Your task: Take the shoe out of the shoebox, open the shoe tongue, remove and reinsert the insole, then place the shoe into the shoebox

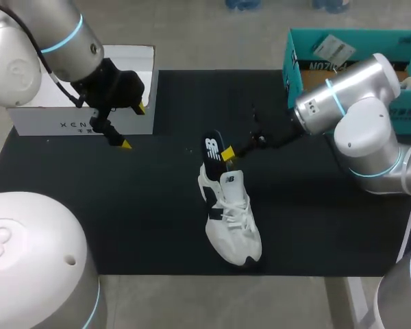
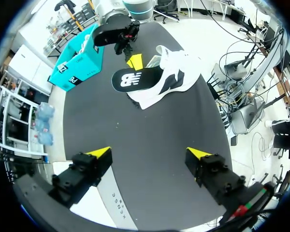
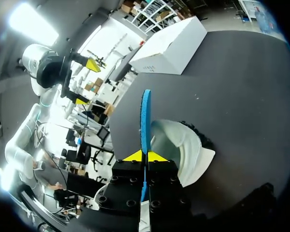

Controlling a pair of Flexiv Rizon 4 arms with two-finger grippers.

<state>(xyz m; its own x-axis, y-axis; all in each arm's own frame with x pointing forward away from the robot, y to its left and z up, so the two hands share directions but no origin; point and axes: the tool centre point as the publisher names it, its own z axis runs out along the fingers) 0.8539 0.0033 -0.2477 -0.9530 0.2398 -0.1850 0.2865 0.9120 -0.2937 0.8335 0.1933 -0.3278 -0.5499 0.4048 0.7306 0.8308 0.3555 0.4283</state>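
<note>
Black mat (image 1: 123, 205), white shoe (image 1: 234, 219), right pincer (image 1: 229, 155) pinching insole (image 1: 212, 147), left pincer (image 1: 133, 126) wide apart.

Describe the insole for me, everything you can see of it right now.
The insole is a thin, flat, foam-looking piece, black on top with a white logo and blue underneath. The right tool is shut on it, yellow tips pinching both faces. It stands tilted over the heel opening of the white shoe, mostly out; I cannot tell whether its lower end sits inside.

Shoe (image 1: 233, 219) lies on mat (image 1: 144, 205), shoebox (image 1: 291, 68) behind right.
</note>
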